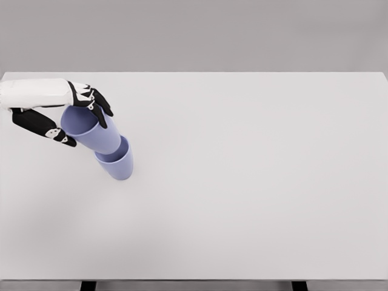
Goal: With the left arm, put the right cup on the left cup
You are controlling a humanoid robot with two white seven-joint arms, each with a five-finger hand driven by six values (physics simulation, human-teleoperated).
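We are gripping the upper cup [91, 127] near its rim with the left hand [57, 109], fingers [100, 103] wrapped around it, nesting this light, stiff, smooth-looking thing into the lower cup [118, 162] on the counter [254, 182].

Soft, even, bright light washes the white table [254, 182] with no glare, leaving only faint diffuse shadows near the cups [103, 139], and the render looks slightly soft throughout.

From my station I count two lavender cups, an upper cup [85, 124] and a lower cup [118, 160], nested together. I count one robot hand [57, 109] in view, and one white bench [254, 182] under them.
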